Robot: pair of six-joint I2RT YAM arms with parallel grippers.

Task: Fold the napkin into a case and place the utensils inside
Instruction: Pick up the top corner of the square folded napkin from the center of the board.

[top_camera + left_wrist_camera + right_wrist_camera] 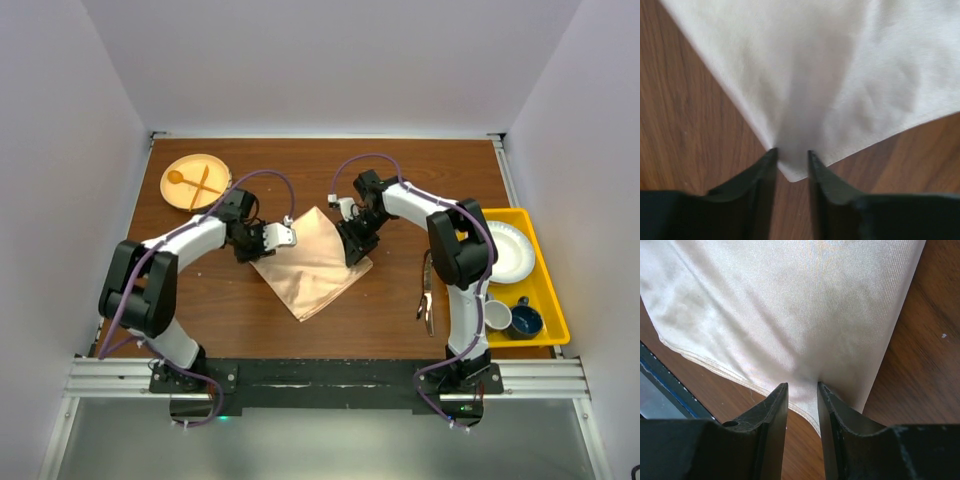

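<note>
Fingers, left (762,187): open over a corner of the napkin (840,75), cloth lying flat beneath them. Fingers, right (772,415): likewise open over the napkin at its hem near a corner, creases running up from there.

Left gripper (278,238): at the cloth's upper-left side.

Right gripper (355,248): at its right side.

Napkin: mid-table, lying as a diamond between the two grippers, mostly flat on the wood. No case formed yet.

Utensils (426,295): dark pieces on the table (200,310), just beside the right arm (462,300), well apart from the cloth.

Plate (195,165): far left, bearing a pale spoon (178,180) and fork (203,180).

Tray (548,318): yellow, right edge.

Step in hand, as I judge it: an early fold, neither side gripped. The next move calls for moving the left gripper to the napkin's front corner while the right stays at its right side. Satin is slick, so I'd expect it to slip if I pull unevenly.
</note>
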